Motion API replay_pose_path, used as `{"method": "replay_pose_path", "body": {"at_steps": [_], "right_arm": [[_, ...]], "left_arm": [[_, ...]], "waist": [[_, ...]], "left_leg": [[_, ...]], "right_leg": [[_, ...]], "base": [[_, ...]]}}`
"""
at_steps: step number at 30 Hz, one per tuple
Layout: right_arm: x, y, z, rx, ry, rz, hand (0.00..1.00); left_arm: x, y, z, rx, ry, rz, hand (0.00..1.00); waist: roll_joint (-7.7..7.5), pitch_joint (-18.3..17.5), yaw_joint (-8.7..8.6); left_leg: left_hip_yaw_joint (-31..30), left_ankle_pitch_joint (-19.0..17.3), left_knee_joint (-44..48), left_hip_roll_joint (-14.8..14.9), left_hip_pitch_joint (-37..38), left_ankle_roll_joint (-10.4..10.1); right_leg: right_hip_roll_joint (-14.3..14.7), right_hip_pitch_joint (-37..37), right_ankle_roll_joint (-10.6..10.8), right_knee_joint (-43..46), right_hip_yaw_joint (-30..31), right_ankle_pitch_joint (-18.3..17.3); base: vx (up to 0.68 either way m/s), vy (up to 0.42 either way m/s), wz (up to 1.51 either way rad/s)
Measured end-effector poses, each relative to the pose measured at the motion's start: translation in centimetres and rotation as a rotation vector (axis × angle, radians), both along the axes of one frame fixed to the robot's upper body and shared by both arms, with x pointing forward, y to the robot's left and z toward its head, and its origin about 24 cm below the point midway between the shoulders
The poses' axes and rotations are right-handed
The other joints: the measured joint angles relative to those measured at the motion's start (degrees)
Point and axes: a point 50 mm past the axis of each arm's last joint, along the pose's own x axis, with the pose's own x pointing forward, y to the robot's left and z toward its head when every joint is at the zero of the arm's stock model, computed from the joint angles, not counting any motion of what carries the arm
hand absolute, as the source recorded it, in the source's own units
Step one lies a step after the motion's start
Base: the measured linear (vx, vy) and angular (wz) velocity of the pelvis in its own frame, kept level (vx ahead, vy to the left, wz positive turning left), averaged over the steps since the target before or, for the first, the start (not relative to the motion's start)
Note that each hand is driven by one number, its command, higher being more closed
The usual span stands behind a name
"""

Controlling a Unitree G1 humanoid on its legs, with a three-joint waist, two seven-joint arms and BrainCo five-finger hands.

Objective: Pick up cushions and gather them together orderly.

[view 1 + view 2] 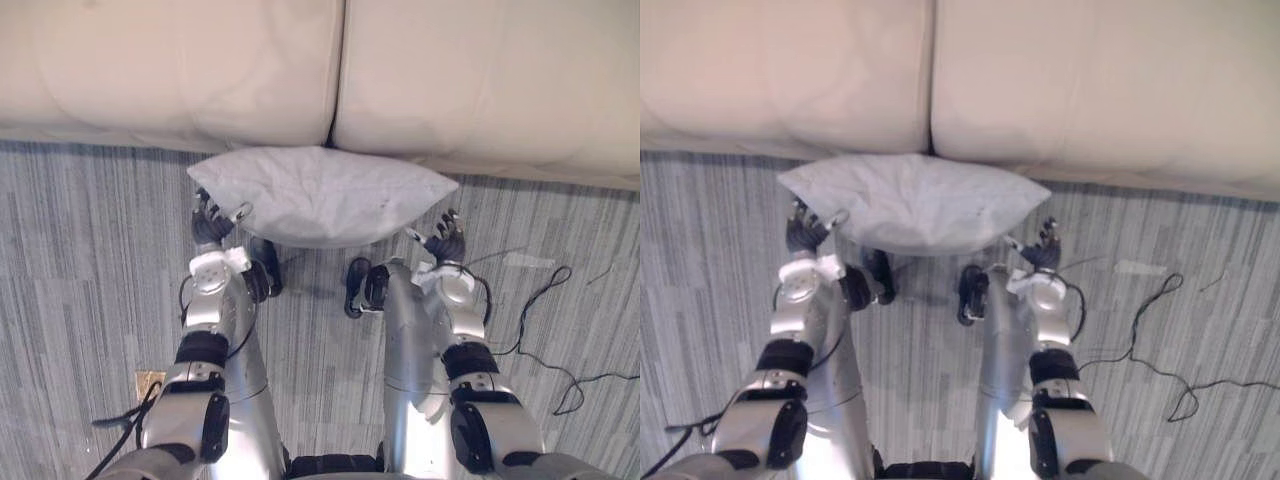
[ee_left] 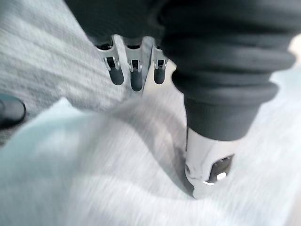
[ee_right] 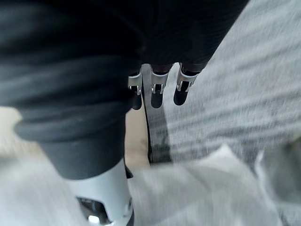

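The two head cameras looked steeply down over the arms at the floor (image 1: 80, 250), the sofa (image 1: 480, 70) front and the cushion (image 1: 320, 195), sharing nearly the whole scene (one sat slightly to the side of the other). Each wrist camera peered along its own hand, the left hand (image 2: 135, 74) and the right hand (image 3: 157, 92), from very close, onto cushion and floor.

The cushion (image 1: 320, 195) is showing a plain pale grey (almost white along its top), the sofa (image 1: 480, 80) is looking a warm cream, and the carpet (image 1: 90, 250) is running in streaky blocks of light and darker grey.
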Motion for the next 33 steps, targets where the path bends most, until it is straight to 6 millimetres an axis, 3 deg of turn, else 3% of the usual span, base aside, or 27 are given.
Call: {"method": "replay_pose_path", "body": {"at_steps": [1, 2, 6, 13, 17, 27, 29, 31, 33], "right_arm": [[0.5, 1.0, 1.2, 0.003, -0.032, 0.018, 1.0], [0.7, 1.3, 1.7, 0.007, -0.048, 0.021, 1.0], [1.1, 1.9, 2.7, -0.003, -0.071, 0.025, 1.0], [1.2, 1.4, 3.4, -0.056, -0.088, 0.027, 1.0], [0.5, 1.3, 3.4, -0.055, -0.114, 0.024, 1.0], [-6.0, -1.5, -0.4, -0.028, -0.162, -0.058, 1.0], [-8.5, -2.5, -3.0, -0.033, -0.093, -0.088, 1.0], [-9.5, -2.7, -3.5, -0.037, -0.083, -0.086, 1.0], [-11.0, -2.9, -4.4, -0.043, -0.063, -0.074, 1.0]], "left_arm": [[0.2, -1.0, 0.7, 0.009, -0.023, -0.021, 0.0], [0.4, -1.4, 1.2, 0.02, -0.038, -0.026, 1.0], [0.5, -1.9, 1.7, 0.022, -0.05, -0.019, 1.0], [0.7, -2.3, 3.0, 0.042, -0.085, 0.001, 1.0], [0.7, -3.1, 2.8, 0.074, -0.081, -0.02, 1.0], [-3.6, -6.8, 0.4, 0.069, -0.145, -0.187, 1.0], [-6.0, -7.7, -2.7, 0.041, -0.078, -0.236, 1.0], [-6.9, -7.8, -3.6, 0.03, -0.055, -0.252, 1.0], [-8.2, -7.5, -5.0, 0.015, -0.014, -0.26, 1.0]], "waist": [[0.1, 0.1, -0.01], [0.1, 0.1, -0.01], [0.1, 0.1, -0.03], [0.1, 0.1, -0.1], [0.07, 0.0, -0.12], [-0.07, -1.8, -0.68], [-0.05, -9.1, -0.71], [-0.11, -9.5, -0.62], [-0.19, -12.8, -0.59]], "left_leg": [[0.1, 0.3, 0.0, -0.2, -0.8, -0.1], [0.0, 0.4, 0.0, -0.4, -1.2, -0.1], [0.0, 0.5, -0.4, -0.7, -1.3, -0.1], [-0.1, 2.4, -3.3, -1.4, -1.3, -0.2], [0.1, 3.5, -6.5, -1.4, 2.7, -0.3], [3.5, 6.8, -27.2, -2.4, 33.2, -1.0], [4.9, 7.1, -31.2, -2.6, 38.5, -1.1], [5.6, 7.1, -33.3, -2.7, 43.6, -1.1], [6.8, 6.9, -35.9, -2.9, 47.9, -0.9]], "right_leg": [[-0.3, -0.7, -0.2, 0.2, 0.0, 0.1], [-0.4, -1.1, -0.4, 0.3, 0.0, 0.2], [-0.6, -1.1, -0.3, 0.1, 0.0, 0.2], [-1.1, -1.2, -0.4, -2.2, -0.7, 1.4], [-1.0, 2.8, -0.5, -5.5, -1.4, 2.8], [0.5, 32.0, 0.8, -27.7, -1.6, 8.3], [0.6, 37.4, 1.3, -32.8, -1.4, 9.2], [0.7, 42.5, 1.5, -35.5, -1.4, 9.9], [0.7, 46.6, 2.3, -39.0, -1.2, 10.3]], "base": [[0.01, 0.017, 0.1], [0.01, 0.02, 0.11], [0.01, 0.018, 0.06], [-0.01, 0.007, 0.04], [0.0, 0.001, -0.01], [0.03, 0.024, -0.1], [0.19, 0.067, -0.07], [0.19, 0.064, -0.11], [0.16, 0.078, -0.18]]}}
